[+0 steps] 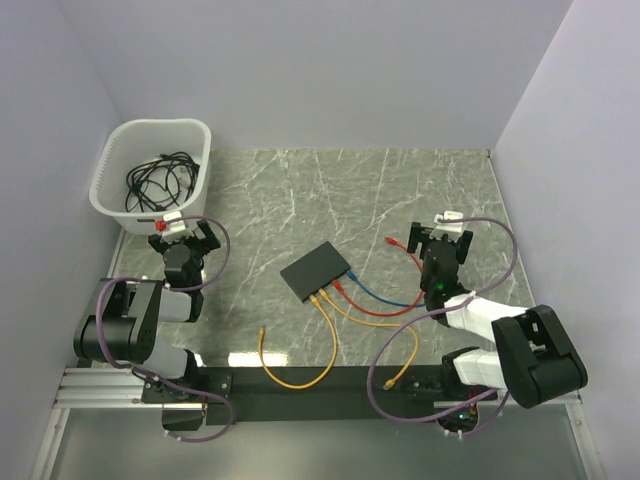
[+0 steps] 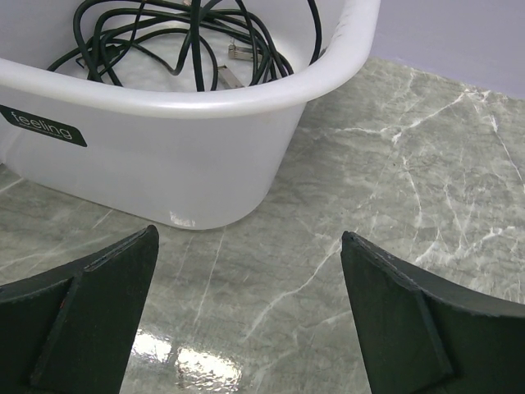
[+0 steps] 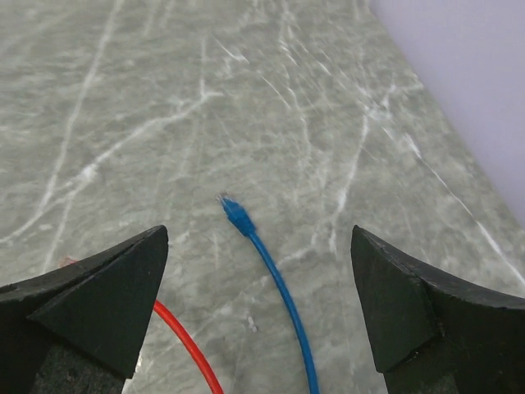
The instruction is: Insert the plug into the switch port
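Observation:
The switch (image 1: 318, 270) is a flat black box lying mid-table, with orange, red and blue cables running from its near right edge. In the right wrist view the blue cable's free plug (image 3: 237, 213) lies on the marble between and just ahead of my right gripper's (image 3: 258, 238) open fingers, and a red cable (image 3: 187, 349) lies by the left finger. In the top view the right gripper (image 1: 440, 236) is right of the switch, with the red plug (image 1: 390, 241) just to its left. My left gripper (image 1: 183, 234) is open and empty in front of the basket.
A white basket (image 1: 118, 200) holding a tangle of black cable stands at the far left, and it fills the left wrist view (image 2: 205, 139) ahead of the open left gripper (image 2: 248, 238). Loose orange cable ends (image 1: 262, 331) lie near the front edge. Walls surround the table.

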Available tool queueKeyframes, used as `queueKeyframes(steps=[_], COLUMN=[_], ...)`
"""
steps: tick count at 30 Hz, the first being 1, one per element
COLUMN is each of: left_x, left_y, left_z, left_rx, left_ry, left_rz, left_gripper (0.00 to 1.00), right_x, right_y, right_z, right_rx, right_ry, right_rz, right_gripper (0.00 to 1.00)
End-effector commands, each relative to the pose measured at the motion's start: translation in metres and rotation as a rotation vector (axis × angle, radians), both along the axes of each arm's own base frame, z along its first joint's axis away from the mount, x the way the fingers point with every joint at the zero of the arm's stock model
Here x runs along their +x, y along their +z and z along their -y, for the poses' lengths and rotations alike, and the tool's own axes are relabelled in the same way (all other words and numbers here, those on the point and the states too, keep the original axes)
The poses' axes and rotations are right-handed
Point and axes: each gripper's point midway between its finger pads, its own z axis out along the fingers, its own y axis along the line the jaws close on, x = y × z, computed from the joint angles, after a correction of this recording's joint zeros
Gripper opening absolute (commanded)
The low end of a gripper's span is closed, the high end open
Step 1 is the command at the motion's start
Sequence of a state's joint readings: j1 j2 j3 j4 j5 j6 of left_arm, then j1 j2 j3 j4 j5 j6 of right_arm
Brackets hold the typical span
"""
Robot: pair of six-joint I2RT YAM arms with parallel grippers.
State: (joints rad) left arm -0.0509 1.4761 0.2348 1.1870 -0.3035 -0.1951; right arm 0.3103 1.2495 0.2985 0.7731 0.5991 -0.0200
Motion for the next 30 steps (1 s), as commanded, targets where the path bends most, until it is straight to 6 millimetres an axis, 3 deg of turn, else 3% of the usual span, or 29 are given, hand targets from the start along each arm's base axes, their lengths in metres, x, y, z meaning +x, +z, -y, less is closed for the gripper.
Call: queueKeyframes(steps=[1,5,9,10,11,12,14,30], left_x=[0.004,0.004,0.003,0.003,0.003,0.003,0.003,0.003], left_y=[0.018,0.018,0.018,0.019,0.018,0.019,0.018,0.018], left_z=[0.002,0.002,0.002,0.002,0.002,0.002,0.002,0.002], left_rx=[0.009,0.008,0.008,0.008,0.01,0.008,0.008,0.008], left_ry=[-0.017,-0.017,-0.015,-0.015,-0.015,-0.015,-0.015,-0.015], left_rz=[0.063,0.065,0.065,0.067,0.063,0.067,0.065,0.067], left_gripper=[0.99,0.99,0.99,0.99,0.99,0.99,0.99,0.99], right_x=[0.018,0.02,0.009,0.013,0.016,0.017,0.016,0.017], right_y=[0.031,0.038,0.033,0.034,0.02,0.031,0.031,0.024], right_z=[-0.017,-0.014,-0.008,-0.012,-0.012,-0.009,-0.007,-0.004], right_rx=[0.04,0.076,0.122,0.116,0.137,0.133,0.131,0.143], right_ry=[0.142,0.164,0.25,0.276,0.286,0.291,0.282,0.241], right_rz=[0.157,0.19,0.283,0.258,0.181,0.241,0.238,0.208], right_gripper=[0.98,0.94,0.93,0.94,0.94,0.95,0.95,0.98])
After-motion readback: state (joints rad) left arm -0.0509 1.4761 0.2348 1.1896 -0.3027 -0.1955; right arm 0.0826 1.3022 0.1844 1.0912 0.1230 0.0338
